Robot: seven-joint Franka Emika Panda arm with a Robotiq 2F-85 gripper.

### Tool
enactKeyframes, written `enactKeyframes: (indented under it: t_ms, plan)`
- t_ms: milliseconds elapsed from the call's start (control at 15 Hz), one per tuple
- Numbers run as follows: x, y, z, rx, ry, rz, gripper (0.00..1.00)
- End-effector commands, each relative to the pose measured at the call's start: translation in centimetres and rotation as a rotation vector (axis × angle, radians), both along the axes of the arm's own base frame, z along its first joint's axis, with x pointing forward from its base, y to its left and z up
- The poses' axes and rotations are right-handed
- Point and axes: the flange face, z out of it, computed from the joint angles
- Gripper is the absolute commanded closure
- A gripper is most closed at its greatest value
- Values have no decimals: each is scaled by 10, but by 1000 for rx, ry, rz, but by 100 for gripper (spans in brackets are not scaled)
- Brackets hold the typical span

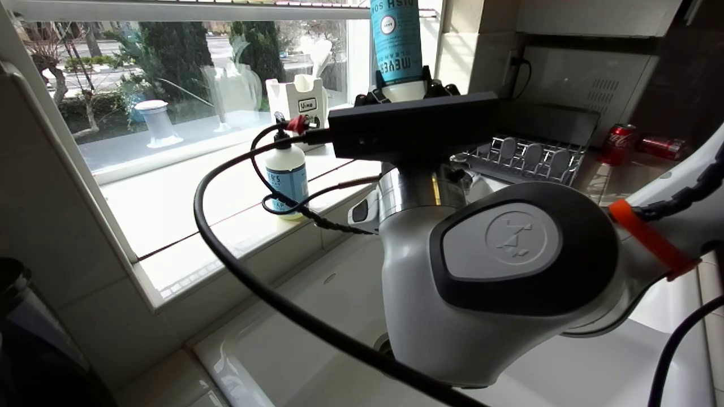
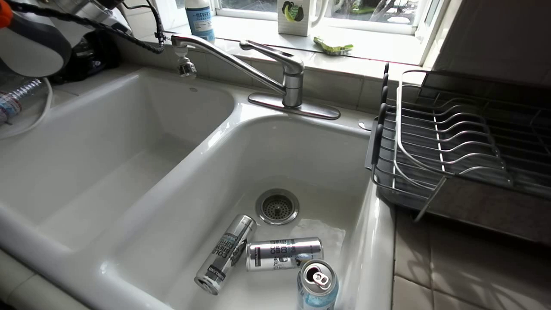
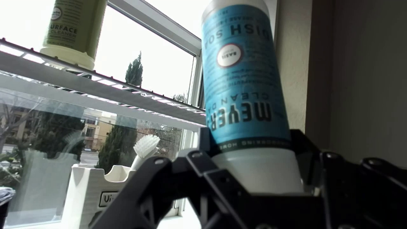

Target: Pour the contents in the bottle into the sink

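Note:
A blue-labelled dish soap bottle (image 1: 397, 42) is held base up, its label upside down; it also shows in the wrist view (image 3: 243, 73). My gripper (image 1: 408, 89) points upward, its fingers closed on both sides of the bottle's white lower part, also in the wrist view (image 3: 251, 140). The bottle's mouth is hidden at the palm. The sink (image 1: 294, 345) is the large white basin below the arm, its dark drain partly covered by the arm; it also shows in an exterior view (image 2: 99, 172). A slim clear bottle with a black pointed cap does not show.
A smaller basin (image 2: 318, 150) holds three cans. The faucet (image 2: 293, 86) stands behind the basins, beside a dish rack (image 2: 439, 142). A soap pump bottle (image 1: 287, 178) and a white Vino holder (image 1: 294, 104) stand on the sill. A wire shelf (image 3: 127, 87) crosses the window.

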Motion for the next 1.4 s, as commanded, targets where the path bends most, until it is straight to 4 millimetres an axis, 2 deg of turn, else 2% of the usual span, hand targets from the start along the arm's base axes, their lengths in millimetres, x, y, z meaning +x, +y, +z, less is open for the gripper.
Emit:
enactKeyframes:
  t_ms: [0, 1333]
  plan:
    - [0, 4, -3, -17, -34, 19, 62]
    - [1, 4, -3, -4, -47, 35, 62]
